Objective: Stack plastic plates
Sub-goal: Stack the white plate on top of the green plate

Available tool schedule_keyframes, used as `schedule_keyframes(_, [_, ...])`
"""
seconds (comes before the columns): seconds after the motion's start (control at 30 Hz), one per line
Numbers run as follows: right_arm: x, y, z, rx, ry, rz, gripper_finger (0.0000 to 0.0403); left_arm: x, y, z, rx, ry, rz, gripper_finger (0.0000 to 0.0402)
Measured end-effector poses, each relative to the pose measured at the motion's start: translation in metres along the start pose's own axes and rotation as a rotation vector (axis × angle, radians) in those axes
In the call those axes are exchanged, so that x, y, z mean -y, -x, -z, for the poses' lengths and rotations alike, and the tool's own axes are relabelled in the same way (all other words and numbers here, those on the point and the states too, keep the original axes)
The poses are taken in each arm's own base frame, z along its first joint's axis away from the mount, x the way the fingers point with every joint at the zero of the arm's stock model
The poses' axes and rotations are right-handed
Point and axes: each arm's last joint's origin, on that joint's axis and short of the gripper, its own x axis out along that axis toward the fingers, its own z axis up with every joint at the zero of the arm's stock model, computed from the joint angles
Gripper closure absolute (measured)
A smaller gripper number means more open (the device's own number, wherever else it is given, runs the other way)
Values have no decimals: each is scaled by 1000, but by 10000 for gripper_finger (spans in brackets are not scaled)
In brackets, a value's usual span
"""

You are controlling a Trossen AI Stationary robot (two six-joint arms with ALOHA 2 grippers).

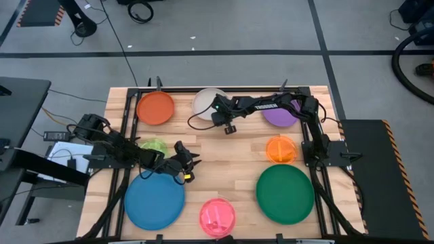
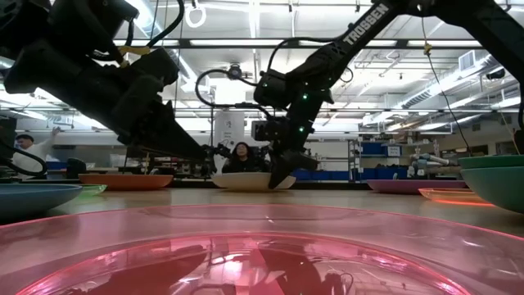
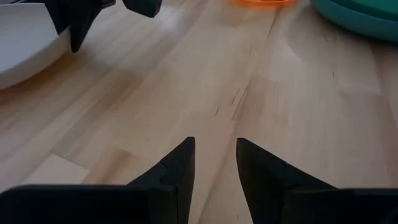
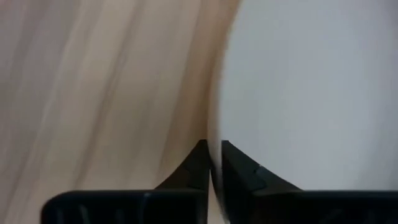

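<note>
Near edge: pink plate (image 1: 217,216), blue plate flat on table (image 1: 230,159), unstacked; dark green plate stacked on teal plate. Mid: left gripper (image 1: 186,167) idle by blue plate rim, jaws parted, grasping nothing; lime plate (image 1: 154,146) beside, orange plate (image 1: 281,149) opposite. Far: right gripper (image 4: 212,163) clenched on near rim of cream plate (image 1: 207,103); plate extends ahead of pincer. Red-orange plate (image 1: 155,108), purple plate (image 1: 279,114) flank. R arm nearer; next prob. slight shift toward table centre.
</note>
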Motion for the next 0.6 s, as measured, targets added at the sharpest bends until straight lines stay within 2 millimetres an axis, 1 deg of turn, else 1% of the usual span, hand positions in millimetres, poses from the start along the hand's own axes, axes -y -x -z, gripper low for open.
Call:
schedule_keyframes(0.1, [-5,2,-5,-7,15,19,387,1,0,0,2,-16,3,278])
schedule_keyframes(0.17, [-12,7,-11,-32,31,40,388,1,1,0,2,-23,6,278])
schedule_keyframes(0.27, [-28,26,-23,-64,58,52,388,2,1,1,-1,-29,8,278])
schedule_keyframes(0.33, [-42,46,-33,-62,55,40,388,2,1,1,-1,-37,7,278])
schedule_keyframes(0.4, [-57,73,-42,-45,16,21,388,1,1,0,2,-51,8,278])
schedule_keyframes(0.53, [-91,132,-52,-34,-112,-11,388,0,0,-1,3,-63,-1,278])
schedule_keyframes(0.6, [-109,162,-55,-12,-213,-28,388,-2,-2,-1,4,-59,-9,278])
